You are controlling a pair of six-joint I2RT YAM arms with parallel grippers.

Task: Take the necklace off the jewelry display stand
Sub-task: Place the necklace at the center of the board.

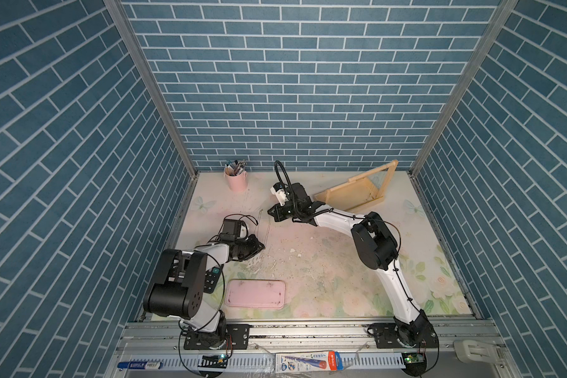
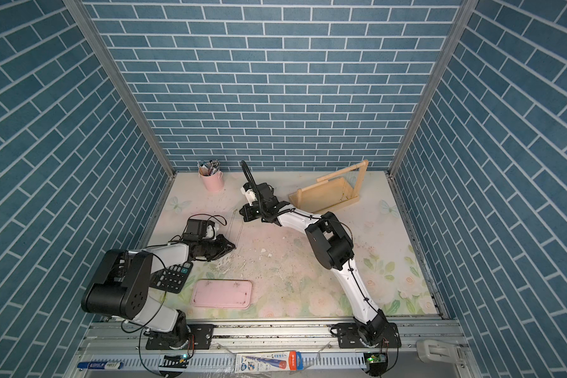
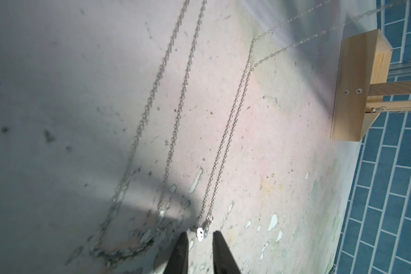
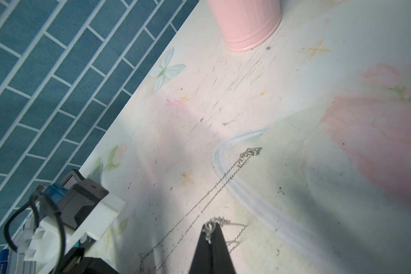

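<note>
Though near necklace (image 3: pixel 200 232), calculator (image 2: pixel 172 278) under left arm (image 2: pixel 167 253).

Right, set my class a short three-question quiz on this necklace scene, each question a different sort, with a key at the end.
1. True or false: the left gripper has its jaws apart, with the pendant between the tips.
2. Where is the jewelry display stand? A) on the pink tray B) at the back of the table, on the right arm's side C) in the left gripper.
3. In a few words: what is the right gripper shut on?
Key: 1 true; 2 B; 3 the necklace, near its clasp.
</note>
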